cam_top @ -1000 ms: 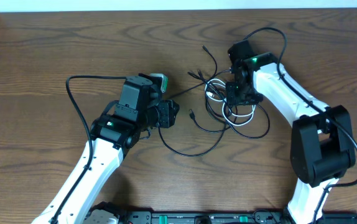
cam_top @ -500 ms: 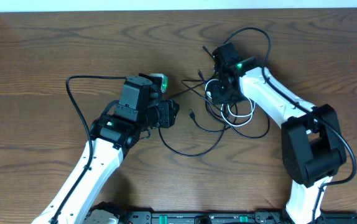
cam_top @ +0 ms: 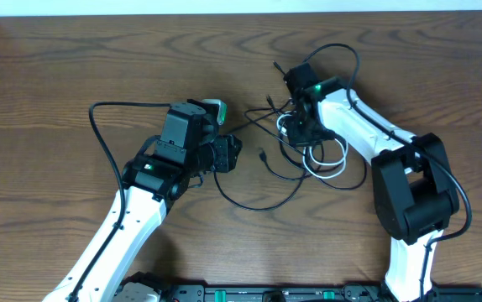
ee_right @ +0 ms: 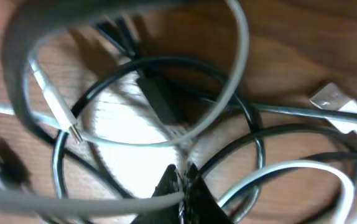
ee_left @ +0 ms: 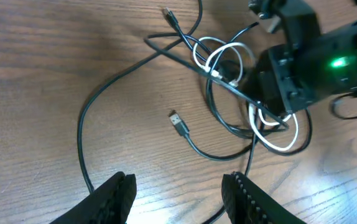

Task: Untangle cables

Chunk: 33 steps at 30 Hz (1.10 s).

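The cables (cam_top: 312, 147) lie in a tangle of thin black and white cords right of centre. One long black strand (cam_top: 258, 201) trails toward my left gripper (cam_top: 228, 153). That gripper (ee_left: 178, 199) hovers open over bare wood, short of a loose black plug (ee_left: 176, 119), with nothing between its fingers. My right gripper (cam_top: 301, 126) is down in the tangle. In the right wrist view it (ee_right: 183, 177) is shut, with a white cable (ee_right: 73, 198) running into the seam between its tips. Black loops (ee_right: 166, 62) and a white plug (ee_right: 331, 99) surround it.
The brown wooden table (cam_top: 56, 67) spreads around the tangle. The left arm's own thick black cable (cam_top: 98, 126) arcs over the wood at left. The right arm's base (cam_top: 417, 201) stands at lower right.
My right arm has slid left and down into the tangle, and its jaws have closed there. The left arm and its open gripper have not moved.
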Each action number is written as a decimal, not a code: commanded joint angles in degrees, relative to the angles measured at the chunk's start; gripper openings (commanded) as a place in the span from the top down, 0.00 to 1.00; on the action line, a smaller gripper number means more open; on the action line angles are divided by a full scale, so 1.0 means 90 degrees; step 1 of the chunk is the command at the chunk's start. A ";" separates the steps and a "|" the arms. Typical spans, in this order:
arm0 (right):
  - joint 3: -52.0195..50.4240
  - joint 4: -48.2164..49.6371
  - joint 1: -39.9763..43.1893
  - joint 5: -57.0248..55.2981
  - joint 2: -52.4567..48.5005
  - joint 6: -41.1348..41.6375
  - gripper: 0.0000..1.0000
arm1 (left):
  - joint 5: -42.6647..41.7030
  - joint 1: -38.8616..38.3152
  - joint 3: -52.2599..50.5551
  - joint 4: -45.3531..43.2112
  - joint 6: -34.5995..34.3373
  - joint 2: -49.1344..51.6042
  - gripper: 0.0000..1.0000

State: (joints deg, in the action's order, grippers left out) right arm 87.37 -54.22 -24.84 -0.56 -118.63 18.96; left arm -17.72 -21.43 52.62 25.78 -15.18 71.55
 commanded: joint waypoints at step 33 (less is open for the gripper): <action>0.5848 -0.3531 0.0986 0.0724 0.0976 -0.1022 0.50 | 0.0049 0.0022 0.0126 -0.0046 0.0092 -0.0056 0.41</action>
State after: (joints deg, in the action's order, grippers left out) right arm 146.98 -85.03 -15.57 5.91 -108.38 11.03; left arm -17.69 -21.43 52.62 25.52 -15.16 71.53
